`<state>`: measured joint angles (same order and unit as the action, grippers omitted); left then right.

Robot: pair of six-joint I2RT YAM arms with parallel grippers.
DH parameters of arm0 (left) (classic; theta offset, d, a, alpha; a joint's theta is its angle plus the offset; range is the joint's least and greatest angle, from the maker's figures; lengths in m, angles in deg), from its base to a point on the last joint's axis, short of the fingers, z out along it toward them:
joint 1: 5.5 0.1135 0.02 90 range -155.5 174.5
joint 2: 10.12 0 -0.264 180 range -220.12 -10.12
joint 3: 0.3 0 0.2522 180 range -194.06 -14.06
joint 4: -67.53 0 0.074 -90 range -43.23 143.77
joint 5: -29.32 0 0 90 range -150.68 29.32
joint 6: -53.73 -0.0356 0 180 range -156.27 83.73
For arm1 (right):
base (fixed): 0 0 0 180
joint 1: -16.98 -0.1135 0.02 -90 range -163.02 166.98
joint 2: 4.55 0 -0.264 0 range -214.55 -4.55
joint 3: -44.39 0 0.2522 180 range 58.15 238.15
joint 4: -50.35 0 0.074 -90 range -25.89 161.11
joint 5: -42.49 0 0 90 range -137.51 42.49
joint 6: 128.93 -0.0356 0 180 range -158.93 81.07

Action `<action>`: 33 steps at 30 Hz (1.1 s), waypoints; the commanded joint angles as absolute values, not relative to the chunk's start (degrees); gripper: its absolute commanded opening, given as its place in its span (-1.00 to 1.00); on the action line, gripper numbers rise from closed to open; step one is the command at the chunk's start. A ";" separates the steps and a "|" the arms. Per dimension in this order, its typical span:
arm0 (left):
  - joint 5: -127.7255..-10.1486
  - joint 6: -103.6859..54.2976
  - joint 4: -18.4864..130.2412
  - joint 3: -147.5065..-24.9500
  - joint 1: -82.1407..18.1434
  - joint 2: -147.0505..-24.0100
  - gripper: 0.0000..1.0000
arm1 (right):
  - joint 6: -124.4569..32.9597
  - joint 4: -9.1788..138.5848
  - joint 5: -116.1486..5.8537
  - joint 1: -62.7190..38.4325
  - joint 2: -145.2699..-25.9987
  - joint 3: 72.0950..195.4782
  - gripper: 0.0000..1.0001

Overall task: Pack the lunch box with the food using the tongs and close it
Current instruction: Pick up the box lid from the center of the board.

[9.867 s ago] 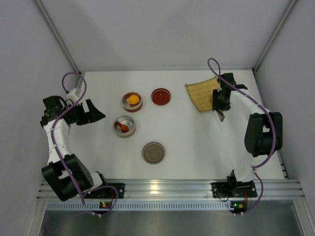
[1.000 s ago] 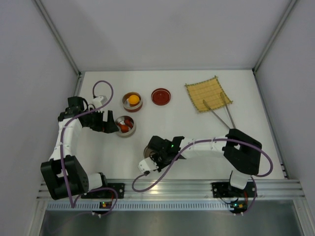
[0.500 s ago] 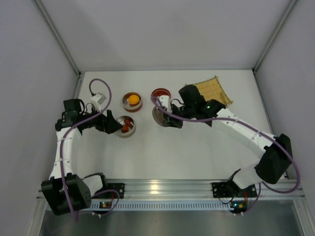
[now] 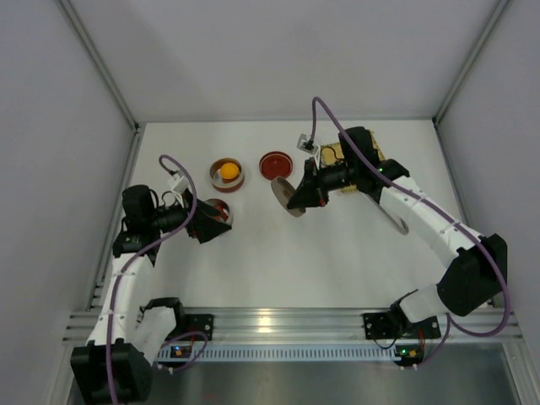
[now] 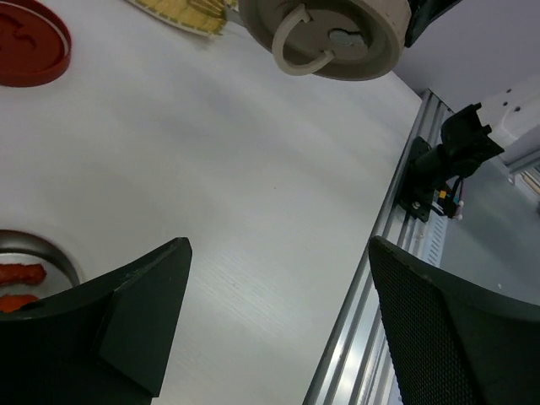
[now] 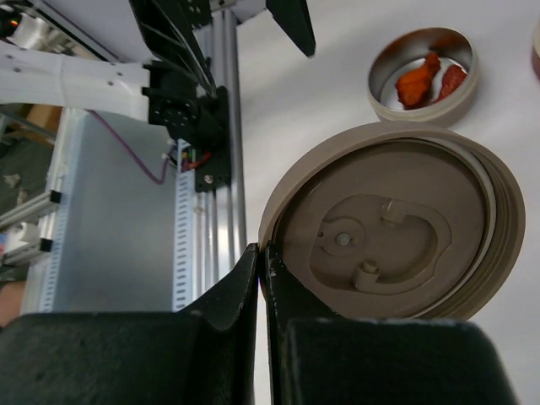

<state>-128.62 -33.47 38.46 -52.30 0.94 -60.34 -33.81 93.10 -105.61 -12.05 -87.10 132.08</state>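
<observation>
Starting at the left: left gripper [image 4: 211, 226] is held high over the white table [image 4: 337, 270], just beside a small steel tin [image 4: 223, 205]. In its wrist view the two dark fingers [image 5: 139, 295] stand wide apart with only bare table between them, nothing grasped. The tin's rim shows at the outer side of one finger, not between the jaws.

That tin holds the two red-brown lumps [image 6: 419, 78], lying side by side and touching or nearly so.

Farther back, a second tin [image 4: 213, 179] stands upright with the orange ball [image 4: 228, 171] inside. The two tins are near each other but apart.

To the right of the ball's tin lies a red round dish [image 4: 275, 165], flat on the table and not touching its neighbours.

Just in front of the dish is a grey-beige round lid [image 4: 285, 198], off the table and tilted on edge. A loop handle shows on the face turned toward the left wrist camera. The right gripper [image 6: 261, 256] has its fingers clamped tight on the lid's rim and carries it. Seen from that wrist, the lid hangs nearer the camera than the lump tin and does not cover it.

Right of the gripper, the yellow bamboo mat [image 4: 377, 153] lies at the back, mostly hidden under the right arm.

Tongs: cannot be made out; the forearm crosses the ground beside the mat.
</observation>
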 commanded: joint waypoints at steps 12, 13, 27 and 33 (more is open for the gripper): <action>-120.27 6.77 95.24 -43.68 -14.10 -68.03 0.83 | -44.21 81.59 -114.04 -12.19 -80.49 132.07 -1.00; -119.92 7.84 97.09 -43.85 -14.72 -68.91 0.83 | -43.77 81.77 -113.95 -12.28 -80.06 132.24 -1.00; -119.65 25.79 130.51 -46.31 -22.71 -83.60 0.88 | -42.01 84.32 -112.02 -16.15 -78.12 134.79 -1.00; -119.12 20.86 127.25 -48.42 -24.22 -85.80 0.84 | -42.19 84.59 -112.37 -17.03 -78.03 135.32 -1.00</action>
<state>-119.53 23.78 121.98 -46.13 -24.00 -84.82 -43.19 86.50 -111.34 -15.53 -80.32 132.08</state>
